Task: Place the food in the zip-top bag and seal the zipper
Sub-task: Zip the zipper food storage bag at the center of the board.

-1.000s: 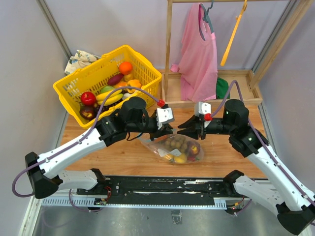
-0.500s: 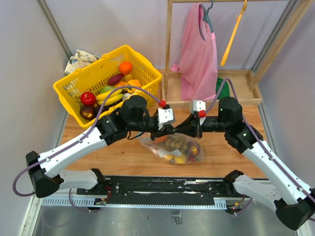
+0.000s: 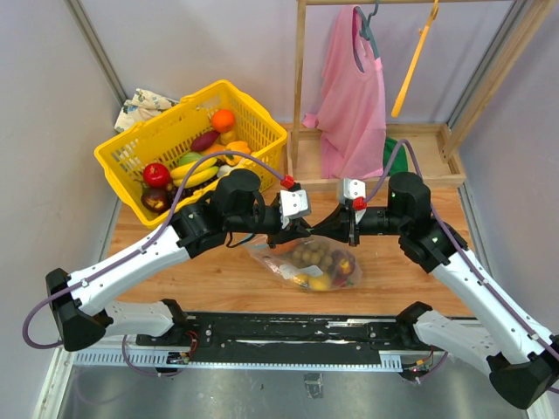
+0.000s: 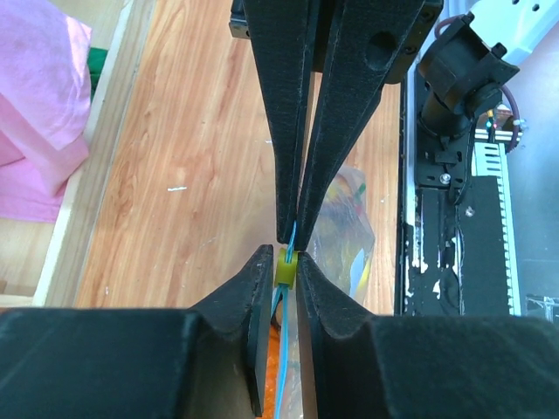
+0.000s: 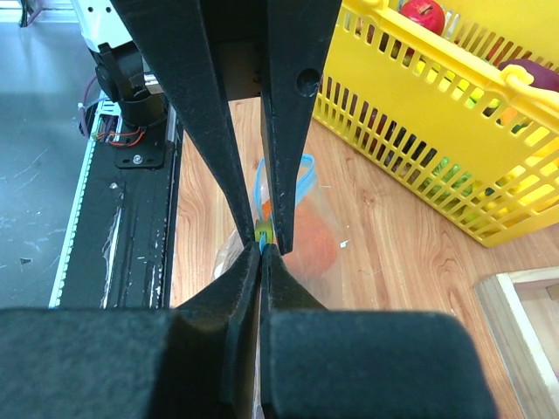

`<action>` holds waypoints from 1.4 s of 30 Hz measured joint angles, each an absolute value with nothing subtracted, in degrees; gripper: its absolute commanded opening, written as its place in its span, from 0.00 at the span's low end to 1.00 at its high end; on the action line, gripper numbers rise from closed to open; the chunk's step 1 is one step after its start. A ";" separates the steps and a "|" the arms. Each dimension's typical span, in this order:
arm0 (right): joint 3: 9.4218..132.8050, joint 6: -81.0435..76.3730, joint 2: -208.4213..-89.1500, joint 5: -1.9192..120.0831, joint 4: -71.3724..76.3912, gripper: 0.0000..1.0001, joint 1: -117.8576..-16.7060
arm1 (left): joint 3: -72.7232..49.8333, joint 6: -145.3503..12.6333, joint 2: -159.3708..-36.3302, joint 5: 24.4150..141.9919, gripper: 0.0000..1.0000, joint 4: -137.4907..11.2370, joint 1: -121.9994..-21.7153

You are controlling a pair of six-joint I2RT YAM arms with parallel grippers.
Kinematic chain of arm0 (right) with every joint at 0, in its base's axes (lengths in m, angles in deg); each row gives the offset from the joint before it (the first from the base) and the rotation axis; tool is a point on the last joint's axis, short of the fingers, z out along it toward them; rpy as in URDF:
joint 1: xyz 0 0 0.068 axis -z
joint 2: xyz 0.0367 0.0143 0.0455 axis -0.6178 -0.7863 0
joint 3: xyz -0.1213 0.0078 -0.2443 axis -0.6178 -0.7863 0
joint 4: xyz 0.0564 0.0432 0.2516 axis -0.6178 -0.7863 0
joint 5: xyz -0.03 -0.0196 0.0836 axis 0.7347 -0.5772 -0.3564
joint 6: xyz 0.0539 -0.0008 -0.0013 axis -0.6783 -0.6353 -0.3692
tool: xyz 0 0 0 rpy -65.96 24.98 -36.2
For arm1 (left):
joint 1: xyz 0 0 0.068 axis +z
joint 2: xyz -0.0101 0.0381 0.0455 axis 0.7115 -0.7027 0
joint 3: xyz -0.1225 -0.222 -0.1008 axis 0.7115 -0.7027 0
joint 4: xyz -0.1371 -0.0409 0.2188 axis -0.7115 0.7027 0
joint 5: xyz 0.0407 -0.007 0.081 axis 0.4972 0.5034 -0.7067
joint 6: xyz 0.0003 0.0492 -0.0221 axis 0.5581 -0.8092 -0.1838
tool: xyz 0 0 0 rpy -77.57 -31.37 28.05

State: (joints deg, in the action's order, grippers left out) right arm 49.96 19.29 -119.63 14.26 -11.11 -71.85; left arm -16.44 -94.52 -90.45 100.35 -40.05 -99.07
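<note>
Left wrist: zipper [image 4: 280, 349] inside end effector [image 4: 282, 258]

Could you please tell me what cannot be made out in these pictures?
- Top view: whether the zipper is sealed; the left gripper and right gripper cover it.
- Wrist views: most of the zip-top bag and the food, behind the fingers.

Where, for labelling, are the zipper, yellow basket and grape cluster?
zipper [image 4: 281, 367]: left wrist view, on its blue strip.
yellow basket [image 3: 166, 127]: top external view, on the far wall.
grape cluster [image 3: 313, 254]: top external view, on its middle.
</note>
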 measured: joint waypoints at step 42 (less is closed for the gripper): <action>49.54 19.48 -117.70 18.87 -11.70 0.31 -71.89 | -17.33 -94.04 -88.83 97.42 0.00 -37.80 -99.11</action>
State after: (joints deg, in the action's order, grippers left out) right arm 49.54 19.48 -117.70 18.87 -11.70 -71.89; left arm -17.33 -94.04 -88.83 97.42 -37.80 -99.11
